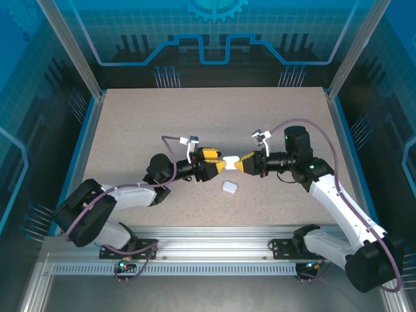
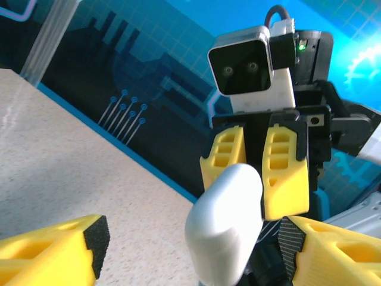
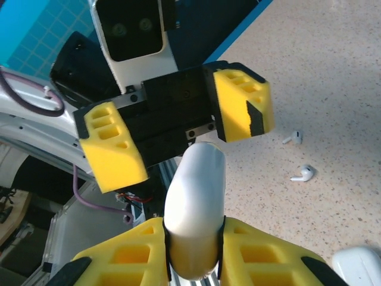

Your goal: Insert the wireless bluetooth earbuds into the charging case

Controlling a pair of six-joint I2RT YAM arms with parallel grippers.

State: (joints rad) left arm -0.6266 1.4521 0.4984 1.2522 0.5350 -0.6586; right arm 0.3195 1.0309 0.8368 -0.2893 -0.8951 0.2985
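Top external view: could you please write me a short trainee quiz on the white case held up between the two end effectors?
1. True or false: the right end effector is shut on the case.
2. The left end effector is: A) open, its fingers on either side of the case; B) shut on the case; C) shut on nothing.
3. How many earbuds lie on the table in the right wrist view?
Key: 1 true; 2 A; 3 two.
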